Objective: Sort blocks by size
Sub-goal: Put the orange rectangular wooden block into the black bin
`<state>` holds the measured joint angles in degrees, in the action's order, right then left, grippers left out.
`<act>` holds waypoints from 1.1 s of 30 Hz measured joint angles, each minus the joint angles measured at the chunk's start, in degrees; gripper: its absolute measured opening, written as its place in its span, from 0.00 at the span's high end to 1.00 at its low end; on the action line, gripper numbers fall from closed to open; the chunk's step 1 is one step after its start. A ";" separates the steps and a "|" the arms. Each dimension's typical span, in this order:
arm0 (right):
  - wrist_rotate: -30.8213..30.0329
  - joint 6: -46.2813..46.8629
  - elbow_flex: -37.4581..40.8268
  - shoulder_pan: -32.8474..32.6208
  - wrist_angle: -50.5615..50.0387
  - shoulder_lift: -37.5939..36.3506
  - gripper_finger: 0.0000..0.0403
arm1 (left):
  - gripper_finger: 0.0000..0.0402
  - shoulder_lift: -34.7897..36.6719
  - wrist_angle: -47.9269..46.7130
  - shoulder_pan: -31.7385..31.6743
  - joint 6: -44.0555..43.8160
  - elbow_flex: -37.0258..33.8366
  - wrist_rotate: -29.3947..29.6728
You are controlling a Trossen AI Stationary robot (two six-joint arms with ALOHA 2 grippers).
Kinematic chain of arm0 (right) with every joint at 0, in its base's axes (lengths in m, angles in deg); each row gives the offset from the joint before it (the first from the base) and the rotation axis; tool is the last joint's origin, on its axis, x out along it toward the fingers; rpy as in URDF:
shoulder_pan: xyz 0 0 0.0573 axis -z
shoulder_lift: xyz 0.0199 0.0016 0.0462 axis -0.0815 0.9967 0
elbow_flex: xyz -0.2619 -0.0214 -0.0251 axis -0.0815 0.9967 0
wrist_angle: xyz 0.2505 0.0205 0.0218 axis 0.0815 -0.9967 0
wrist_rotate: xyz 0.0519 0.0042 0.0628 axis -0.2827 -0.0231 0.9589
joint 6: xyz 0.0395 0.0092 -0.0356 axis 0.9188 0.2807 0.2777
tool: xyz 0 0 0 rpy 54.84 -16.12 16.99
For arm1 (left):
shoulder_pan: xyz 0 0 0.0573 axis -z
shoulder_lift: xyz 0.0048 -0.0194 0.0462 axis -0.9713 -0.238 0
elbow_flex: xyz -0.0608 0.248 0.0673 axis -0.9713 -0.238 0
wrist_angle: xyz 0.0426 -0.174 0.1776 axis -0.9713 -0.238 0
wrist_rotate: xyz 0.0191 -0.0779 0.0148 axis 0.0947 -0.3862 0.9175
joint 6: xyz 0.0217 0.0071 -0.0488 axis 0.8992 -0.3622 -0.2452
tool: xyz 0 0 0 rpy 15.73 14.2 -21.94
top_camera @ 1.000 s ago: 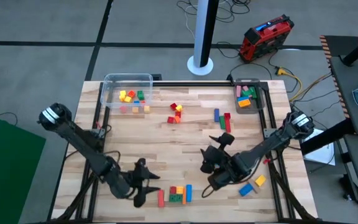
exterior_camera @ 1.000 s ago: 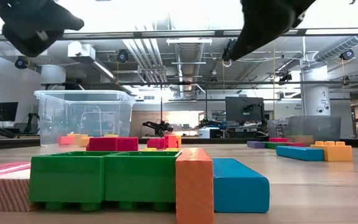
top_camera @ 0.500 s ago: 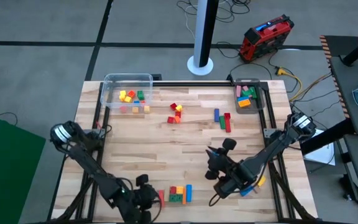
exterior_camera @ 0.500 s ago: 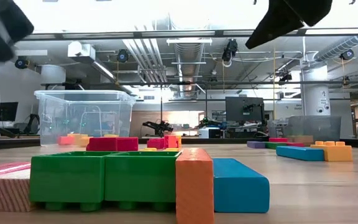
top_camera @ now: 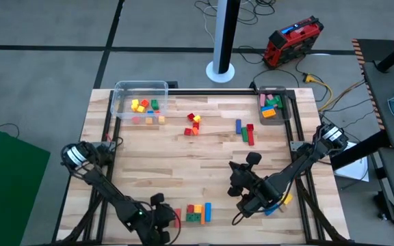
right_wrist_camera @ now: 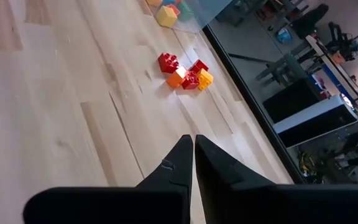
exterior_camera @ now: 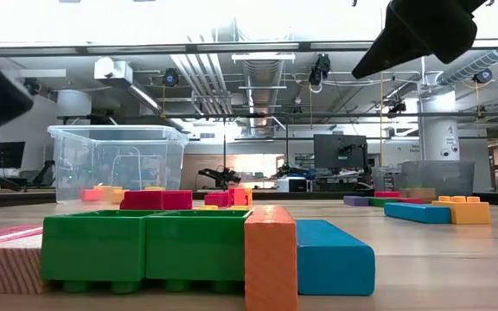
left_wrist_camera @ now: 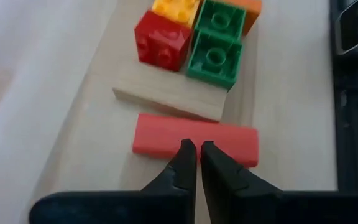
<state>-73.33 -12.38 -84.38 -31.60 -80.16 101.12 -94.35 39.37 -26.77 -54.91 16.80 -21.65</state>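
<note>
Left gripper [left_wrist_camera: 197, 149] is pinched tight with nothing in it, right over a long red block [left_wrist_camera: 194, 140] lying flat across its fingers. Right gripper [right_wrist_camera: 193, 143] is pinched tight too, above bare wood. From above, both grippers show at the ends of the dark arms. Green blocks [left_wrist_camera: 216, 43] sit near the wooden table [top_camera: 163, 154] edge. A clear tub [top_camera: 140, 92] holds small blocks.

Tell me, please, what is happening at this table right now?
The two arms are sorting toy blocks by size, and neither holds one at this moment. The left gripper, fingers shut, hangs over a red bar at the near edge beside a green, red and yellow cluster. The right gripper, also shut, hovers over bare wood. Some blocks already lie in the clear tub.
</note>
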 joint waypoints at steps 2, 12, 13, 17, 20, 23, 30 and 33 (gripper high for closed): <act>0.01 0.07 0.06 0.00 -0.02 0.00 0.97 | 0.99 -1.08 0.27 -0.03 -0.49 0.00 -0.54; 0.05 0.11 0.10 0.00 0.14 0.02 0.97 | 1.00 -3.44 0.55 -0.13 -1.49 0.19 0.33; 0.07 0.13 0.10 0.02 0.16 0.01 0.97 | 1.00 -3.35 0.36 -0.13 -1.49 0.17 0.69; 0.10 0.57 0.10 0.02 0.19 0.01 0.97 | 1.00 -3.19 -2.17 -0.22 -2.11 0.07 3.29; 0.10 0.57 0.10 0.02 0.21 0.00 0.97 | 1.00 -2.53 -5.88 -0.24 -4.41 0.23 3.72; 0.10 0.55 0.10 0.02 0.25 0.00 0.97 | 1.00 -1.51 -11.23 -0.19 -6.30 1.88 3.74; 0.10 0.51 0.15 0.02 0.30 0.00 0.97 | 1.00 0.16 -16.84 0.06 -4.46 7.35 3.77; 0.10 0.48 0.20 0.02 0.29 0.01 0.97 | 1.00 -0.11 -16.14 0.06 -4.38 8.81 4.63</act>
<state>-73.23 -11.90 -84.18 -31.58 -79.87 101.13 -94.46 23.23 -26.71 -59.29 25.61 -17.02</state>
